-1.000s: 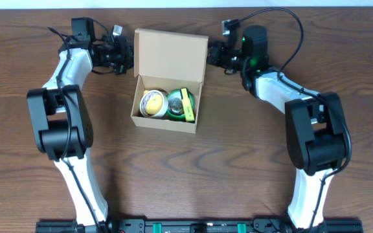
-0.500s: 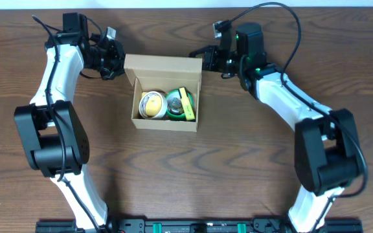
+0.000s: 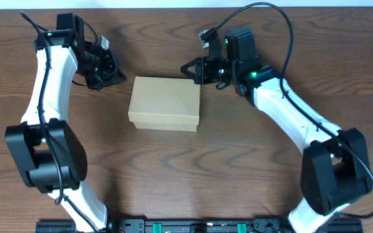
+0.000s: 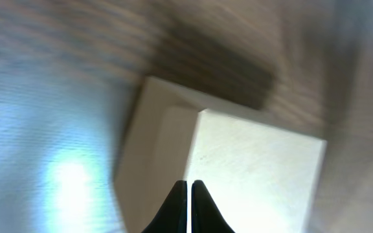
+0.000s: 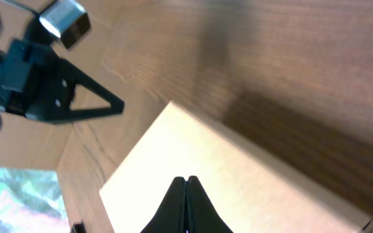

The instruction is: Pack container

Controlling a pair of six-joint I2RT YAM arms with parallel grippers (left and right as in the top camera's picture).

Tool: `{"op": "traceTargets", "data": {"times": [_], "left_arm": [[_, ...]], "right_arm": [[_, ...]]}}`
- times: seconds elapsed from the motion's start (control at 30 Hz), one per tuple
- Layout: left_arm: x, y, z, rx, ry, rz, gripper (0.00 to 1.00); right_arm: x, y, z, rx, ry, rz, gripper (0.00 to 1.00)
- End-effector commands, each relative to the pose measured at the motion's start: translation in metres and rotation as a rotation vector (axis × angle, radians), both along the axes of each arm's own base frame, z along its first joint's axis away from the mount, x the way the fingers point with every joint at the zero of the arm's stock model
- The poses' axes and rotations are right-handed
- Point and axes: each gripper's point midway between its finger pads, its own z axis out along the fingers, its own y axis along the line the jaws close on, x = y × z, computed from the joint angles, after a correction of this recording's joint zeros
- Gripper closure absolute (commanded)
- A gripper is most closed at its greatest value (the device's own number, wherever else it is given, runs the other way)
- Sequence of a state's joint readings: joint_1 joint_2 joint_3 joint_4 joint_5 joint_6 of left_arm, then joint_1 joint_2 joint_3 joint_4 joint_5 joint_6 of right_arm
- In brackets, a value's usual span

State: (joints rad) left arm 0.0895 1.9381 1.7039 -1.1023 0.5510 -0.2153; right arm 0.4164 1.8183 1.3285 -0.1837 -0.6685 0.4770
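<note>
The left hand [image 3: 113, 74], fingers together and empty, sits near the 10 o'clock corner of the box [image 3: 165, 103]. The right hand [image 3: 188, 67], fingers also together, is just beside its 1 o'clock corner. The box lies closed mid-table [image 3: 238, 162].

The left arm [image 3: 43, 84] is standing tall from its base at the near left and folding inward at the wrist. It is holding the left gripper [image 3: 114, 74] slanted toward the right arm [image 3: 287, 113], with its fingers [image 4: 180, 202] pressed together around nothing. The right arm is stretching diagonally from the near right and is pointing the right gripper [image 3: 186, 67] leftward, its fingers [image 5: 177, 199] likewise meeting tip to tip and gripping nothing.
</note>
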Motion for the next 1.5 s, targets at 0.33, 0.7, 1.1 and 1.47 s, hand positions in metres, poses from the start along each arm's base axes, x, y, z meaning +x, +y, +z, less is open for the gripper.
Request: {"op": "traceTargets", "data": {"times": [0.33,0.7,1.1,1.47], "left_arm": [[-0.027,0.036,0.035,0.388,-0.035,0.021,0.93],[-0.036,0.048,0.054,0.455,-0.059,0.053,0.92],[-0.04,0.051,0.052,0.471,-0.04,0.055,0.75],[-0.051,0.05,0.06,0.468,-0.031,0.053,0.04]], "right_arm": [[-0.08,0.047,-0.032,-0.331,-0.027,0.107,0.99],[-0.088,0.04,-0.089,-0.541,0.009,0.088,0.99],[-0.091,0.022,-0.129,-0.685,0.039,0.116,0.99],[-0.082,0.035,0.013,-0.447,-0.306,0.131,0.01]]}}
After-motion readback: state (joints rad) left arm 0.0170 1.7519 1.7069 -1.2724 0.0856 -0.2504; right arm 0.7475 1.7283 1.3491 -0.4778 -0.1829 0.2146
